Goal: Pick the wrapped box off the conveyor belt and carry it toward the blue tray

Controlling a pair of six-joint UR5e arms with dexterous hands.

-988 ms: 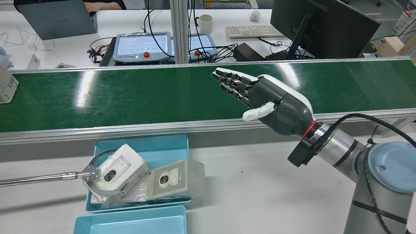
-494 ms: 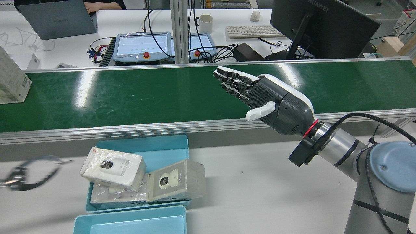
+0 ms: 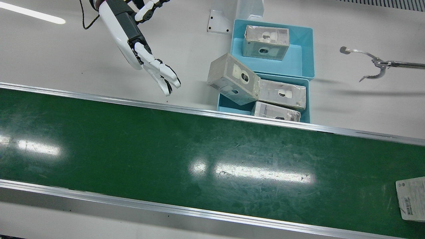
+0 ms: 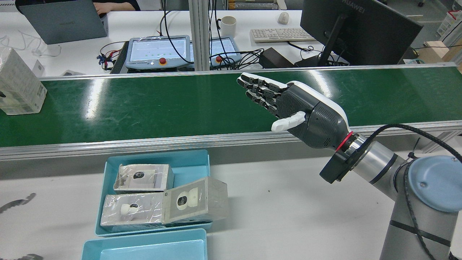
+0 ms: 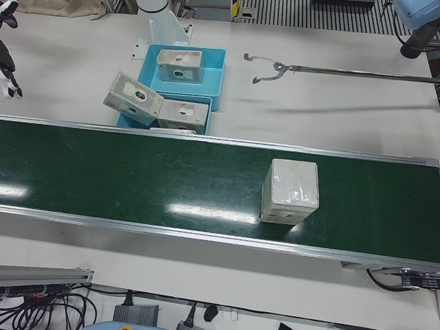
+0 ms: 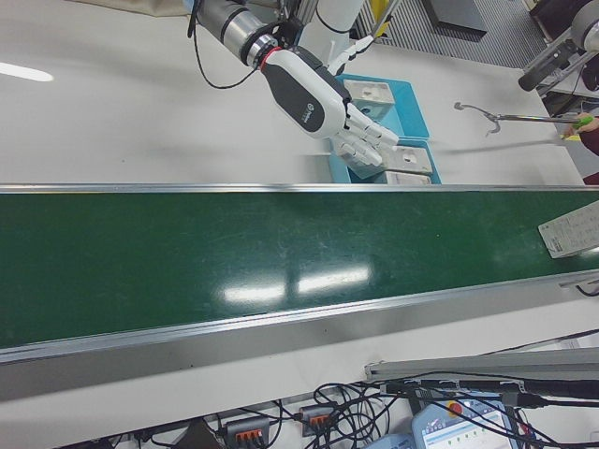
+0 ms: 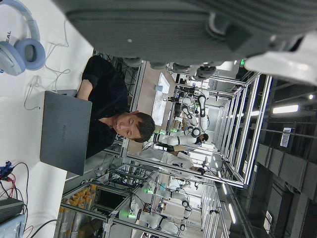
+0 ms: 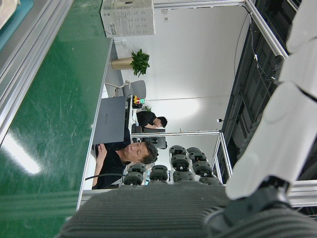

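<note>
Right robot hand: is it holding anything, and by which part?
Nothing is held. The right robot hand hangs open over the belt's near edge, while the wrapped box stands alone far down the belt.

Glossy dark-green conveyor belt, scuffed with pale scratches, edged by silver aluminium rails; pale grey-white film-wrapped box on it; light-blue plastic tray; right hand dark grey textured palm, white back and fingertips.

Wrapped box — pale, upright on green belt; blue tray apart
</note>
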